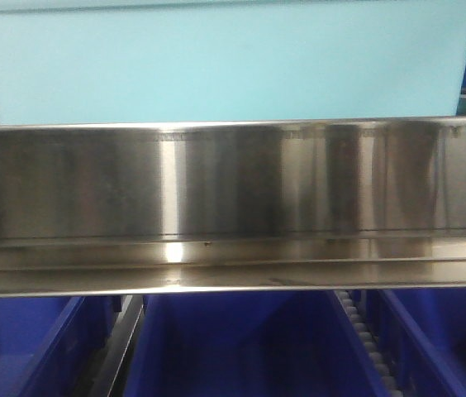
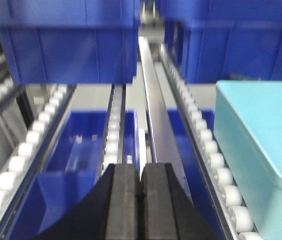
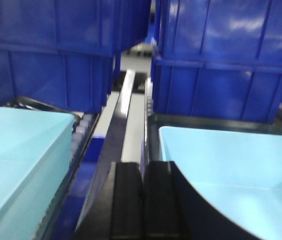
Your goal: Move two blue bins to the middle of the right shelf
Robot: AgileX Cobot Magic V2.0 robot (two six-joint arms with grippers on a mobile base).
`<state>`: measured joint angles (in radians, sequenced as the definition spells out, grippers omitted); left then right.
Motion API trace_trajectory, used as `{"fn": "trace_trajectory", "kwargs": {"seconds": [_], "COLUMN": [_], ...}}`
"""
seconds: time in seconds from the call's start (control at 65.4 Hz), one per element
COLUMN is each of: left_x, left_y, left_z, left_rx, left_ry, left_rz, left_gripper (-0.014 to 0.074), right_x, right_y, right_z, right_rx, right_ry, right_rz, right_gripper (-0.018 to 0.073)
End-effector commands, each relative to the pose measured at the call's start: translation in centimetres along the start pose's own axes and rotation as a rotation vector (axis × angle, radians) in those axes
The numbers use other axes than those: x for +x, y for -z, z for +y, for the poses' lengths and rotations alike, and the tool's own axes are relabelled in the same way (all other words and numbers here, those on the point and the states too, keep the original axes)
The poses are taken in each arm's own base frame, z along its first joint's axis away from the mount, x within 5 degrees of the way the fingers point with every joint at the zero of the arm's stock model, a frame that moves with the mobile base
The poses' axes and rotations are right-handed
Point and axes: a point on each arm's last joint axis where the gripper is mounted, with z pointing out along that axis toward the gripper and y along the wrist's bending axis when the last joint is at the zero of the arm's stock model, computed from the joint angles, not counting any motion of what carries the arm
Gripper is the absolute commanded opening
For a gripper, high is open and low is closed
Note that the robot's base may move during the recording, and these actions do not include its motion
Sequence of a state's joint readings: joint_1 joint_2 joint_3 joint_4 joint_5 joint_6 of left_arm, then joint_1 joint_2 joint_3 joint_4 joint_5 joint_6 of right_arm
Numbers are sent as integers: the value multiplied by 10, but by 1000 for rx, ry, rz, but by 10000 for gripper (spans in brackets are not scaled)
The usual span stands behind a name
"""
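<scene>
shelf: brushed stainless-steel cross beam [image 1: 233, 207], horizontal, spans the full view
tracks: white plastic roller rails [image 2: 224, 178]
light: vertical glare streak on beam

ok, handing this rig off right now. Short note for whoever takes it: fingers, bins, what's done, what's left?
Left gripper: fingers shut, holding nothing, above the roller tracks.
Right gripper: fingers shut, empty, with light blue bins on either side of it.
Bins: dark blue bins sit on the level ahead of both wrists. The front view shows more below the steel shelf rail.
Done: no bin is in hand. These views don't show whether any has been moved.
Left: grasp the bins and place them on the right shelf's middle level.
</scene>
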<state>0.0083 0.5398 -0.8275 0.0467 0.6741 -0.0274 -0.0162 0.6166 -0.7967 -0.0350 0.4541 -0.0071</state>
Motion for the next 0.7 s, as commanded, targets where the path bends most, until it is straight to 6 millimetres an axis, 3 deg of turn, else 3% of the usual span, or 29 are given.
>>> {"fn": "trace_trajectory", "kwargs": {"seconds": [0.0,0.122,0.26,0.459,0.688], "left_x": [-17,-32,-39,-54,-80], "left_y": [-19,-39,-61,-92,-142], "left_z": [-1,-2,-5,-14,-57], "left_rx": [10,13,41,104,246], "left_ry": [3,2,49,120,-35], "left_rz": [44,-1,-46,82,197], "left_gripper": [-111,-111,-111,-111,-111], "right_x": [-13,-25,-24,-23,-37], "right_y": [-18,-40,-60,-83,-110], "right_z": [0,0,2,5,22], "right_rx": [-1,-7,-23,-48,-129], "right_ry": [5,-4,-41,-108,-116], "right_rz": [29,54,61,124,252], "right_gripper": [-162,-162,-162,-162,-162]}}
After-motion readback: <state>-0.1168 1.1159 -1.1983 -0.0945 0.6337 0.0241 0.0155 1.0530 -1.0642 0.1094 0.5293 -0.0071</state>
